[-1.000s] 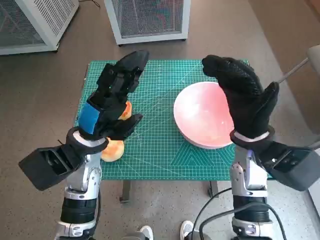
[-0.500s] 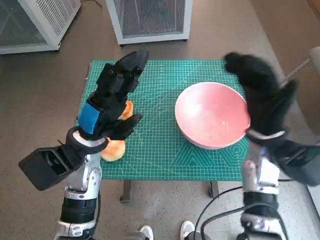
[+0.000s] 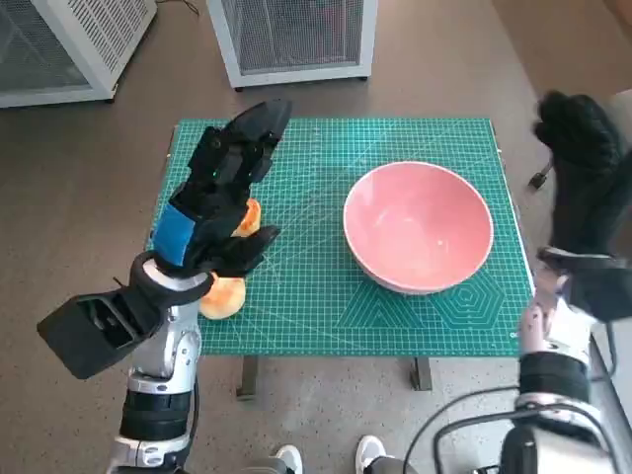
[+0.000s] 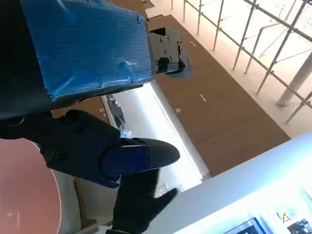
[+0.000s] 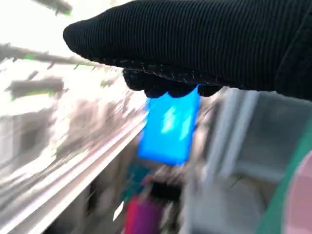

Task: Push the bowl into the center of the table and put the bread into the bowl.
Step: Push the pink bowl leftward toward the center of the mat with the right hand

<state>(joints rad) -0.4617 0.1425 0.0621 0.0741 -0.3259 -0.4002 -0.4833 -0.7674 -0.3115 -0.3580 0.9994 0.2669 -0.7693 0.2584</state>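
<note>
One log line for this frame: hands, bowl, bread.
left hand: open above bread | right hand: empty, off table's right edge | pink bowl: right of center, empty

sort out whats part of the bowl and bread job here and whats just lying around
Job:
pink bowl, on the right half of the mat
bread, partly hidden under the left hand
right hand, raised past the table's right edge
green mat

Lying about:
two white mesh cabinets on the floor behind the table
cables on the floor
</note>
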